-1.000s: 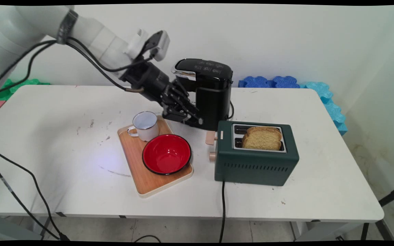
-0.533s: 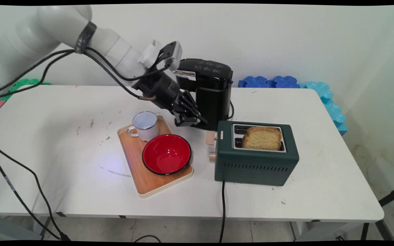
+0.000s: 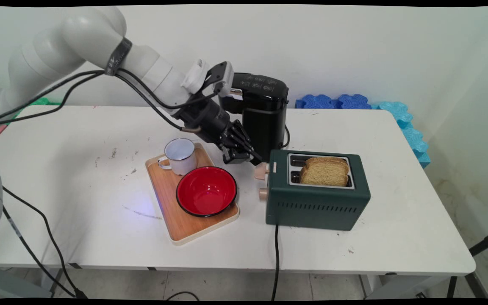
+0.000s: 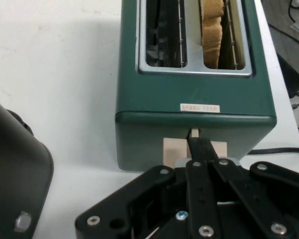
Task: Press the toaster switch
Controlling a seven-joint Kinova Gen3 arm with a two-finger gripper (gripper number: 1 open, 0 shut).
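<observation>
The fingers [image 4: 202, 149] are seen drawn together, their black tips set right at the pale wooden lever [image 3: 261, 171] on the left end of the toaster [image 3: 317, 195]. The gripper [image 3: 256, 160] is reached down and rightward from the upper left, with the white arm [image 3: 100, 51] slanted over the desk [image 3: 79, 178] and black cables draped beneath it. Directly behind the gripper a glossy black coffee machine [image 3: 261, 114] is stood, close against the far left corner of the toaster. The toaster is a dark green box with a metal-rimmed top; a slice of bread [image 3: 324, 171] is lodged in the near slot, while the far slot is bare. A second round knob [image 3: 263, 194] is placed below the lever. To the left, a wooden tray [image 3: 172, 216] is laid, carrying a shiny red bowl [image 3: 206, 191] and a white enamel mug [image 3: 179, 156].
</observation>
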